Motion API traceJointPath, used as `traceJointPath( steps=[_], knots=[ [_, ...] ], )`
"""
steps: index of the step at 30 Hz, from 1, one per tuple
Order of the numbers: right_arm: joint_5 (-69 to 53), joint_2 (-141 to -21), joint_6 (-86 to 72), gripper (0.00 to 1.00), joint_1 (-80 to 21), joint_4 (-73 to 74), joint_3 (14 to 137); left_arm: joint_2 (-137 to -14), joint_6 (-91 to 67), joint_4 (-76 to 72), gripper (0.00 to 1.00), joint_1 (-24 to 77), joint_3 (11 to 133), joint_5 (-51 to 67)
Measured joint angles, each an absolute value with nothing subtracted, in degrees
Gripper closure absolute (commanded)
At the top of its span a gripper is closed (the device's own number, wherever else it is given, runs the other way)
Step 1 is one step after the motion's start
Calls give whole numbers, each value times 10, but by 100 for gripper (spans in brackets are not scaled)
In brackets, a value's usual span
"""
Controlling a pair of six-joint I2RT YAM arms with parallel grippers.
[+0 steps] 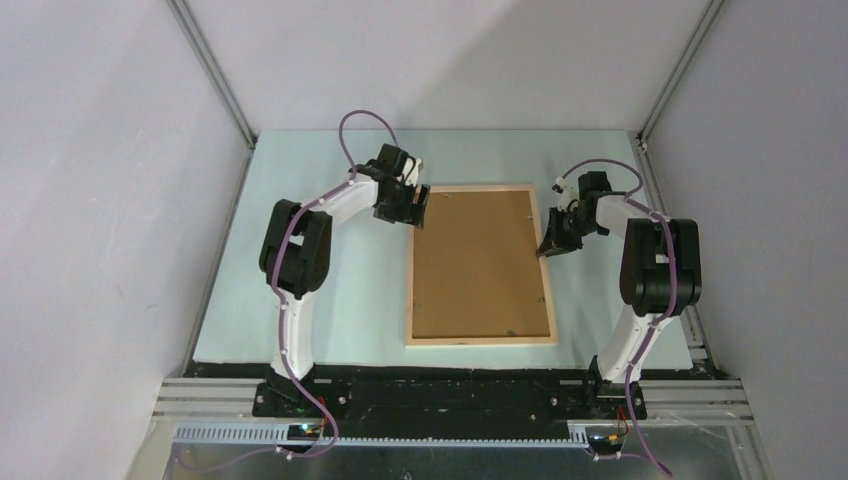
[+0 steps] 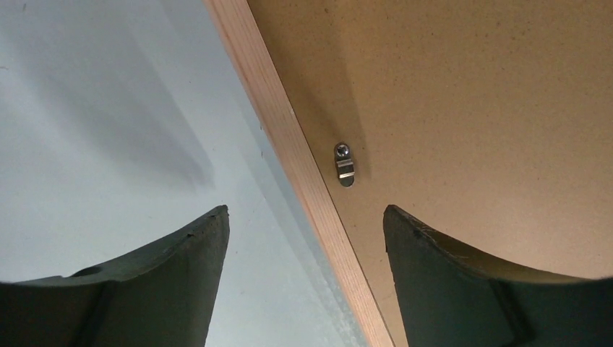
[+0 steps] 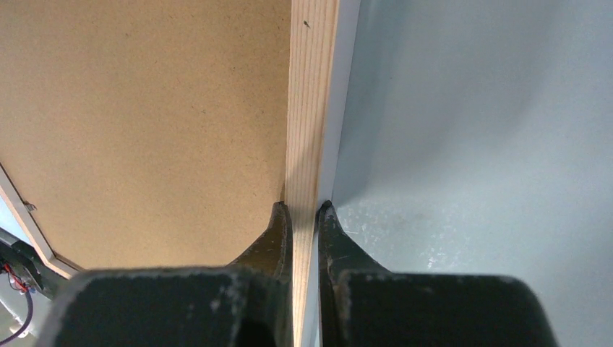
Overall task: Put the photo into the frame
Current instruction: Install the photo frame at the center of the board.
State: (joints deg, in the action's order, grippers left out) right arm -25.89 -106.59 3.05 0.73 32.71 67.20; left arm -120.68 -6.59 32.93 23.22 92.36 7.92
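Left wrist view puts your left gripper (image 2: 306,217) spread wide over the left rail of the frame (image 2: 289,137), one finger above the mat (image 2: 108,130), the other above the backing board (image 2: 470,108), grasping nothing. Your right gripper (image 3: 304,211) is pinched on the frame's right rail; hold that clamp firm. The frame lies back-up mid-table, and the photo shows nowhere. The metal clip (image 2: 345,165) beside the rail likely needs swivelling: descend next to it and nudge sideways, gently.
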Motion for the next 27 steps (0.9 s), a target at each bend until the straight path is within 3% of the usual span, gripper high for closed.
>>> traceJointPath(
  steps=[19, 27],
  knots=[
    [-264, -1066, 31, 100, 10, 327, 671, -1252, -65, 332, 34, 233, 964, 76],
    [-267, -1066, 31, 100, 11, 326, 670, -1253, -65, 331, 49, 237, 965, 74]
  ],
)
